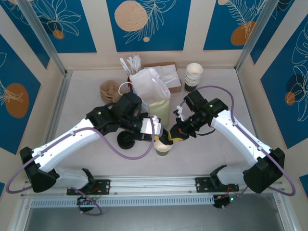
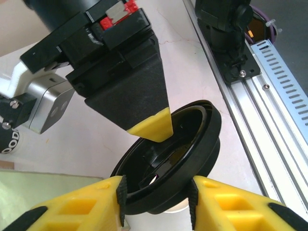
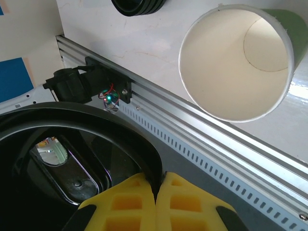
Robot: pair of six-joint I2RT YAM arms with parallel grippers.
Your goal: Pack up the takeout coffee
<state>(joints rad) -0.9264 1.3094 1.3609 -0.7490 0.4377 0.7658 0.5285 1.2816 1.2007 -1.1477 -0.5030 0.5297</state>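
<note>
Right wrist: right gripper (image 3: 156, 182) pinches the rim of the black lid (image 3: 96, 126), with the open paper cup (image 3: 233, 60) at upper right. Left gripper (image 2: 156, 191) brackets the lid; I cannot tell whether it is clamped.

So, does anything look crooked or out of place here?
Yes: the round black plastic lid hangs tilted, pinched at its rim by the right arm's jaws and sitting between the left arm's jaws, instead of lying flat on the small green paper cup, which stands open.
</note>
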